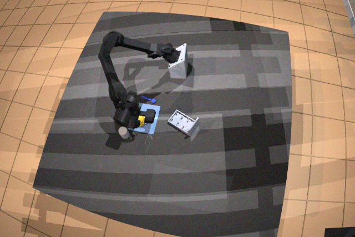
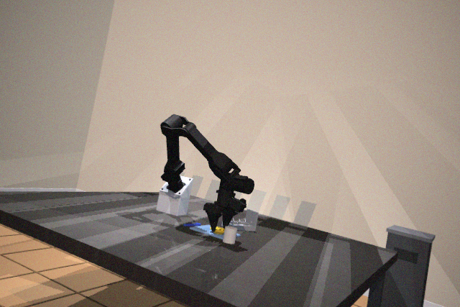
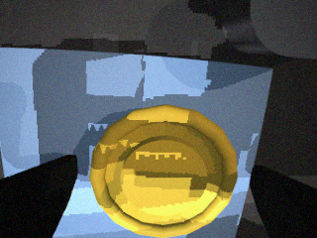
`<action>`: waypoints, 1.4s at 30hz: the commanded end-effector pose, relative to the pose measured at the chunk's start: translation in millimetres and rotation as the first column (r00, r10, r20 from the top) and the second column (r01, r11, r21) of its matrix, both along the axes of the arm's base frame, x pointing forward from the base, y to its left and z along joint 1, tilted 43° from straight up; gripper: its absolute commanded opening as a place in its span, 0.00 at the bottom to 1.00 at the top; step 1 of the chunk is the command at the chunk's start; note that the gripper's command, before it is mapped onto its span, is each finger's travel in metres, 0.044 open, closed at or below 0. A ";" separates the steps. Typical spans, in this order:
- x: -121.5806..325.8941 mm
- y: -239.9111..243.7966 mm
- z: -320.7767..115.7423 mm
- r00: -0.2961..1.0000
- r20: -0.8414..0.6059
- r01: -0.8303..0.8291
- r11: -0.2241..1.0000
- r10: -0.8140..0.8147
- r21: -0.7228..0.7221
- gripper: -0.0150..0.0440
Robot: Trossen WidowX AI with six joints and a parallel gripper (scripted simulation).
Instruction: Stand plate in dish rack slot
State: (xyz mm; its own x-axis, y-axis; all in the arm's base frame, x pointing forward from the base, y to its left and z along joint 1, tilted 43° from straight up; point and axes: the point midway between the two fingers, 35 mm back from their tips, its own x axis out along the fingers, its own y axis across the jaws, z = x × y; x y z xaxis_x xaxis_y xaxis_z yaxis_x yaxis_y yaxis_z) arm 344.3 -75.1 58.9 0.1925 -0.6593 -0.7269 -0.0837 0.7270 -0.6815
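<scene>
Beneath our gripper (image 3: 160, 190), fingers wide and holding nothing: yellow plate (image 3: 163, 169), flat on blue mat (image 3: 59, 99). Dish rack (image 1: 183, 121) well apart. Grasp, slotting, release, retreat: all outstanding, we judge.

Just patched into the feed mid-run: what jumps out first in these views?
The yellow plate fills the wrist view, lying flat on a light blue mat, with the open gripper hanging right over it, one dark finger on each side and nothing held. Right of the mat in the top view sits the white dish rack, with no plate in it; a pale cup stands at the mat's near corner.
</scene>
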 end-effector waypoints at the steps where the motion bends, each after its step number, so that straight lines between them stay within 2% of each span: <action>1: -0.9 -4.7 -5.9 1.000 -0.010 0.000 1.000 0.000 0.002 0.93; 11: -0.8 -5.5 -6.5 1.000 -0.010 0.000 1.000 0.000 0.002 0.87; 21: -0.8 -5.5 -6.5 1.000 -0.010 0.000 1.000 0.000 0.002 0.76; 32: 1.1 29.1 23.9 1.000 -0.012 0.000 1.000 0.001 0.017 0.27; 42: -2.9 66.2 59.6 1.000 -0.015 0.000 1.000 0.000 0.022 0.25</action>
